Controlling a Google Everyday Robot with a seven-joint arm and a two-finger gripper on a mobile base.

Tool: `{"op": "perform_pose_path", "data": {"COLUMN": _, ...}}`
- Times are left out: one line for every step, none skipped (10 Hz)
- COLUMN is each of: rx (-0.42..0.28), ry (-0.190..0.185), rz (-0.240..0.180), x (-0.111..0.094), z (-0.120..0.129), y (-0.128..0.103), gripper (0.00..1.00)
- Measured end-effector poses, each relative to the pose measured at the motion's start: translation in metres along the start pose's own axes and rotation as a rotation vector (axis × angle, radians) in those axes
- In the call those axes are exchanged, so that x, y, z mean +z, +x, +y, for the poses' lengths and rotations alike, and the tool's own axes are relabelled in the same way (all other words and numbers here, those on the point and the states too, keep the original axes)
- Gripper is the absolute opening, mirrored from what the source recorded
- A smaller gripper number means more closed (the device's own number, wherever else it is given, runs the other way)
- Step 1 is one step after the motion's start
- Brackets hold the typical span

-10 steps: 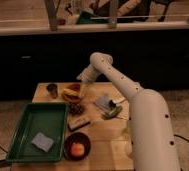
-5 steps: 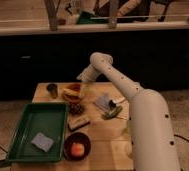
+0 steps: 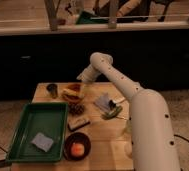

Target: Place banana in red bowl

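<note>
Above, white arm's gripper [image 3: 83, 80] at wooden tabletop's [image 3: 100, 145] far edge, jaws wide and empty, over round orange-red bowl [image 3: 72, 93]; pale-yellow curved banana apparently beside or on that bowl, exact seat indiscernible; best lowered squarely astride banana's middle before closing.

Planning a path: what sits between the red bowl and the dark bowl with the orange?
Camera view: a dark lumpy item, then a flat pale block. The gripper hovers, open, above the red bowl's far rim.
</note>
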Motion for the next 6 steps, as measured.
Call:
{"op": "perform_pose_path", "data": {"rx": 0.000, "ry": 0.000, "rz": 0.000, "x": 0.0000, "z": 0.0000, "y": 0.0000, "gripper": 0.80}}
{"op": "perform_pose_path", "data": {"rx": 0.000, "ry": 0.000, "rz": 0.000, "x": 0.0000, "z": 0.0000, "y": 0.0001, "gripper": 0.80}}
{"op": "perform_pose_path", "data": {"rx": 0.000, "ry": 0.000, "rz": 0.000, "x": 0.0000, "z": 0.0000, "y": 0.0001, "gripper": 0.80}}
{"op": "perform_pose_path", "data": {"rx": 0.000, "ry": 0.000, "rz": 0.000, "x": 0.0001, "z": 0.0000, "y": 0.0001, "gripper": 0.80}}
{"op": "perform_pose_path", "data": {"rx": 0.001, "ry": -0.002, "rz": 0.000, "x": 0.0013, "z": 0.0006, "y": 0.0007, "gripper": 0.80}}
{"op": "perform_pose_path", "data": {"rx": 0.001, "ry": -0.002, "rz": 0.000, "x": 0.0012, "z": 0.0005, "y": 0.0006, "gripper": 0.80}}
